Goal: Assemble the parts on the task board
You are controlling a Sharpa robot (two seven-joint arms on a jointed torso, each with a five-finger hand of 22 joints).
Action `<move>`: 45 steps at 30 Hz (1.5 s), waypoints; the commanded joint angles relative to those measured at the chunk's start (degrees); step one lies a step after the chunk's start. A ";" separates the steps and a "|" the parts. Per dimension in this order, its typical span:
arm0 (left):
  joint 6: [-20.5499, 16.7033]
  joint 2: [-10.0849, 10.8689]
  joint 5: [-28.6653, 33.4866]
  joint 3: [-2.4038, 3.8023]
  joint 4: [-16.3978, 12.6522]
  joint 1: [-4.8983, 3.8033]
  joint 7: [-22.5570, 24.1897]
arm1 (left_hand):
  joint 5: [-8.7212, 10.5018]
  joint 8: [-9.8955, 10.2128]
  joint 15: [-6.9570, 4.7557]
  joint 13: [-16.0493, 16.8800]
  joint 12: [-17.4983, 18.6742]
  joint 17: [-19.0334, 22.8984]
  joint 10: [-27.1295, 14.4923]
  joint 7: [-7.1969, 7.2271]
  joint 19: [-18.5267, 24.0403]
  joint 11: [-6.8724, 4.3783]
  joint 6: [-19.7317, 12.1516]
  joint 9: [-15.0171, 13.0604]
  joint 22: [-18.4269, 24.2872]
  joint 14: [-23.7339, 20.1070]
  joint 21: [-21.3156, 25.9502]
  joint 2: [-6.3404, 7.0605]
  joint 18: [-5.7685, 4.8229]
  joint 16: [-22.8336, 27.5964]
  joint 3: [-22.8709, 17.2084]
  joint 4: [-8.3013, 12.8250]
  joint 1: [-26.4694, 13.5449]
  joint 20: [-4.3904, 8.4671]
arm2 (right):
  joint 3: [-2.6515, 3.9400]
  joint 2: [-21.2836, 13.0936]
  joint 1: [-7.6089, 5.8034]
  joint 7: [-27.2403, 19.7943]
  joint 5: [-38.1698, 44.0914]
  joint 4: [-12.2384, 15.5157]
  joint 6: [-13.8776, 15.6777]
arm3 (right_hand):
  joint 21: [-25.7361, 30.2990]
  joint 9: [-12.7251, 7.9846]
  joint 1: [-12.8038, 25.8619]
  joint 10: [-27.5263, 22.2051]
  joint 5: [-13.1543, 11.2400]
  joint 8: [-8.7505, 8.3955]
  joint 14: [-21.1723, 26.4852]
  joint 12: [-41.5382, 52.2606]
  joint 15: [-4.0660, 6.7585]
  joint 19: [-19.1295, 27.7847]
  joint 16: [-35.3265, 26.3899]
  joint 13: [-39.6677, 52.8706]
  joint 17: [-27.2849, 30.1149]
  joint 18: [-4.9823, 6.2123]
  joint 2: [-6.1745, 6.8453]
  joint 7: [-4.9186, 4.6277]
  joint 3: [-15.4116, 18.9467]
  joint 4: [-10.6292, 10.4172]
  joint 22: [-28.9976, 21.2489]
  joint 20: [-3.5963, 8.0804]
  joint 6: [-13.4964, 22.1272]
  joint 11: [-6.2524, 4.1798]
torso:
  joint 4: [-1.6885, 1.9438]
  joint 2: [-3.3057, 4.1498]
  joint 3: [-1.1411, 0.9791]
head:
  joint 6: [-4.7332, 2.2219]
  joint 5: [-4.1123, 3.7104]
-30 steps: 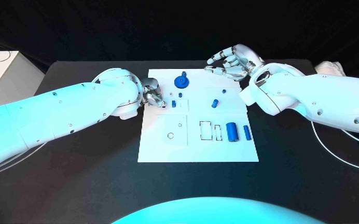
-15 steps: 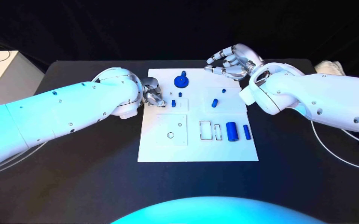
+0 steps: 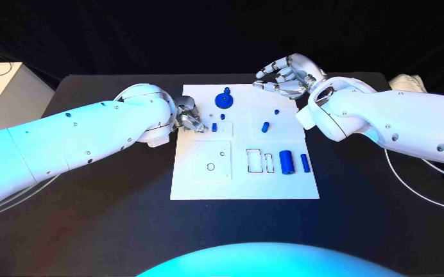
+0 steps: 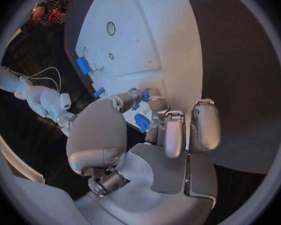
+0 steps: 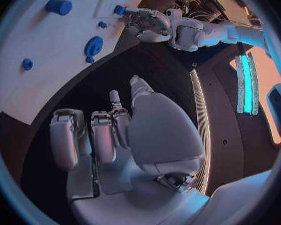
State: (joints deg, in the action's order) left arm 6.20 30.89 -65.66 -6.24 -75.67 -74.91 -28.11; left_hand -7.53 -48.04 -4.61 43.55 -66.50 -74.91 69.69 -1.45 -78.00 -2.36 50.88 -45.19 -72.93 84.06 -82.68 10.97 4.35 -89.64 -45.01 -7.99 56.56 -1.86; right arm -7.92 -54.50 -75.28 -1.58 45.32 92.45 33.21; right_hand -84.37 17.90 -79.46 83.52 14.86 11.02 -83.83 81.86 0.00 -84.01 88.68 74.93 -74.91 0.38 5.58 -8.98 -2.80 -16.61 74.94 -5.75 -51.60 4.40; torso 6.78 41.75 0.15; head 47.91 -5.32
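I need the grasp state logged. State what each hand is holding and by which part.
The left hand pinches a small blue part on the task board; which part of it cannot be told. The right hand holds nothing.

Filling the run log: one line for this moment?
left hand: at small blue part, grip unclear | right hand: curled, empty, off task board

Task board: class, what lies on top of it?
On the task board lie small blue parts: a round knob, a cylinder and a few pegs. The left hand covers its left edge.
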 commanded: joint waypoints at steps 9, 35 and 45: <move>2.01 -0.21 0.86 -0.33 0.33 0.43 -0.50 | 0.12 -0.18 -0.27 -0.14 -0.07 -14.31 -0.06 -0.25 0.27 0.37 0.11 1.00 0.06 5.69 0.27 0.20 -0.38 0.01 1.98 -1.78 -1.24 0.06 | 0.00 -0.03 0.06 -0.42 0.12 -0.05 -0.58 | 0.36 -0.07 0.55 -0.32 0.32 0.25 -5.30 -0.13 -0.01 -3.45 -0.33 7.97 -11.66 1.06 -0.05 -0.16 -0.40 0.02 11.46 -0.14 0.07 -0.09 | -0.02 0.00 0.02 | -0.01 -0.01; 0.45 -0.56 0.88 -0.25 2.02 0.43 -0.51 | 0.14 -0.64 -0.22 -0.34 -0.31 -14.32 -0.18 -0.33 0.30 0.44 0.23 1.93 0.16 5.69 0.42 0.41 -0.35 0.01 6.81 -5.71 -2.30 0.03 | -0.02 -0.01 0.10 -0.43 0.09 -0.11 -0.70 | 0.40 -0.07 0.66 -0.32 0.35 0.25 -5.28 -0.13 -0.01 -3.43 -0.37 7.97 -11.57 1.07 -0.05 -0.16 -0.40 0.00 11.43 -0.14 0.06 -0.09 | -0.04 0.04 0.08 | -0.12 -0.33; 0.67 -0.32 1.62 -0.24 1.85 0.43 -0.40 | 0.17 -0.94 -0.21 -0.45 -0.44 -14.41 -0.22 -0.35 0.27 0.47 0.22 2.44 0.12 5.72 0.47 1.71 -0.36 -0.02 10.63 -7.28 -1.78 0.02 | -0.03 -0.02 0.13 -0.41 0.06 -0.14 -0.82 | 0.40 -0.08 0.81 -0.27 0.37 0.27 -5.28 -0.08 -0.01 -3.44 -0.37 8.01 -11.58 1.07 -0.08 -0.16 -0.40 -0.03 11.44 -0.13 0.05 -0.09 | 0.04 -0.05 0.05 | -0.08 -0.40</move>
State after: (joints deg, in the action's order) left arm 6.32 30.42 -64.25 -6.26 -74.04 -74.77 -27.81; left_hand -7.54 -48.83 -4.60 43.14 -66.74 -74.90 69.40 -1.67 -78.00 -2.25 51.10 -42.84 -72.83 84.05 -82.47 12.23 4.35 -89.63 -34.93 -15.05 54.80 -1.86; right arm -7.95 -54.53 -75.20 -1.57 45.29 92.32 33.14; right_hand -84.16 17.91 -79.24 83.52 14.86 11.02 -83.83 81.86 0.00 -84.01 88.68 74.93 -74.90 0.38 5.35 -8.98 -2.80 -16.61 74.90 -5.75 -51.60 4.40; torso 6.78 41.72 0.23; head 47.82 -5.71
